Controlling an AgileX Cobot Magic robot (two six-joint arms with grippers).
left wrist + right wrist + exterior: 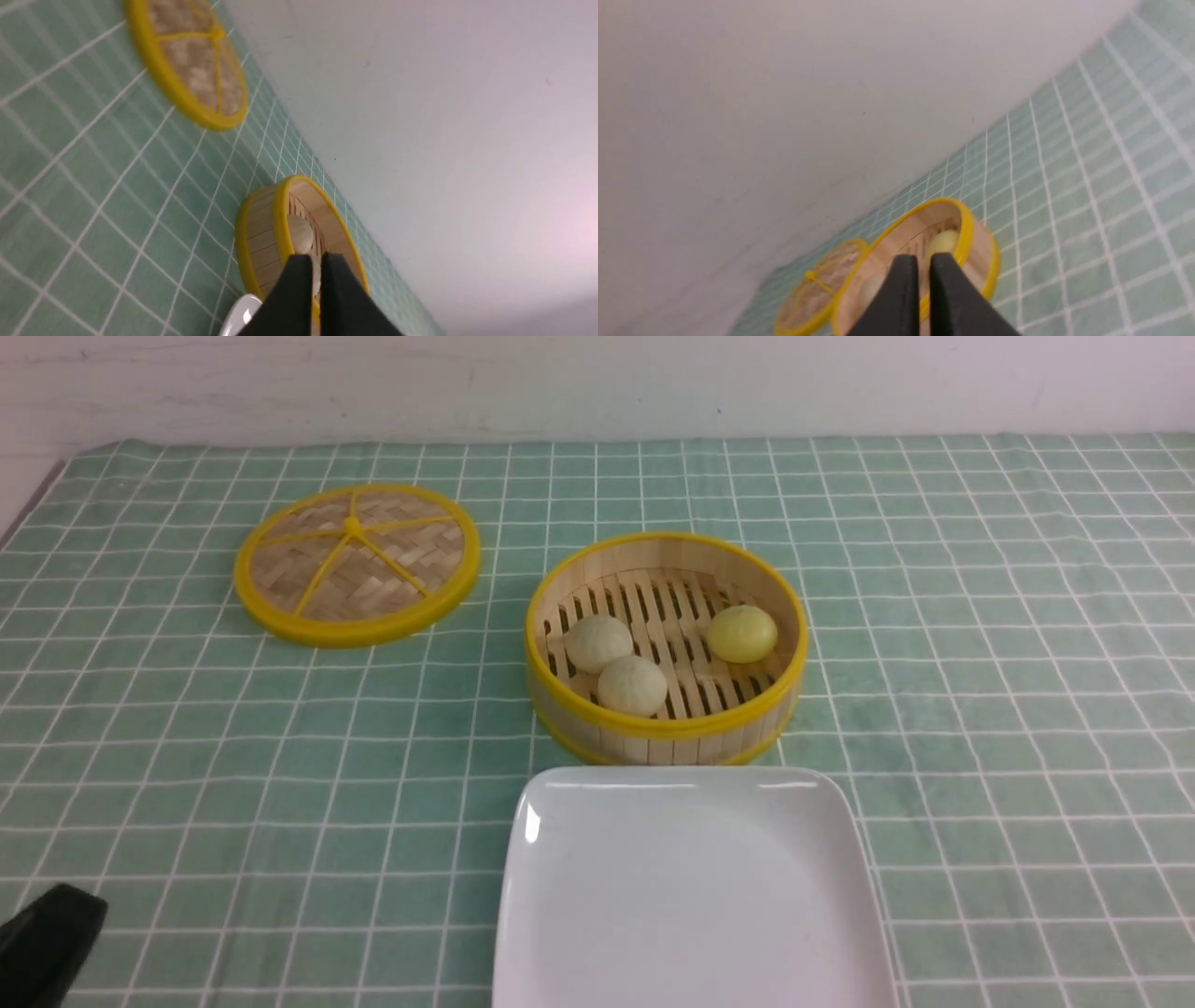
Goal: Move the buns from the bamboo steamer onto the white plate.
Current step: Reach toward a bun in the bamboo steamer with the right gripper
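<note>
Left tool closed | right tool closed | buns ahead, in bamboo steamer

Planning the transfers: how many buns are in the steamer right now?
3, all on the steamer floor: left cream bun, front cream bun beside it, yellow bun at the right, apart. None looks hidden.

The left hand has its two black fingers set parallel and close together, with only a narrow slit between them. The right hand has its fingers in the same close, parallel pose. In the front view, a black part of the left arm shows low at the left edge.
</note>
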